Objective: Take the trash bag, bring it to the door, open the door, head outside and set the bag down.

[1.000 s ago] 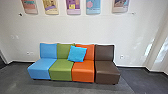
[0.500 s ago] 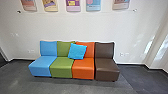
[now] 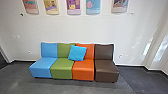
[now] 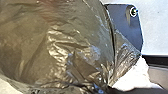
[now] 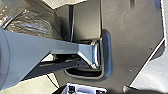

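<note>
While trash bag (image 4: pixel 75 50) is close by left wrist, cannot tell if either gripper is clamped on it. If robot turns too near bright seats (image 3: pixel 83 72), bag could snag, rip and spill.

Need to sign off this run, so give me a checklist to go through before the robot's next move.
1. Trash bag close by the left wrist camera: ok.
2. Bag held firmly: cannot tell.
3. Bag untorn all round: cannot tell, much of it is out of sight.
4. Robot facing the door: not ok, the head camera faces a wall.
5. Way straight ahead free: not ok, a row of coloured seats stands there.
</note>
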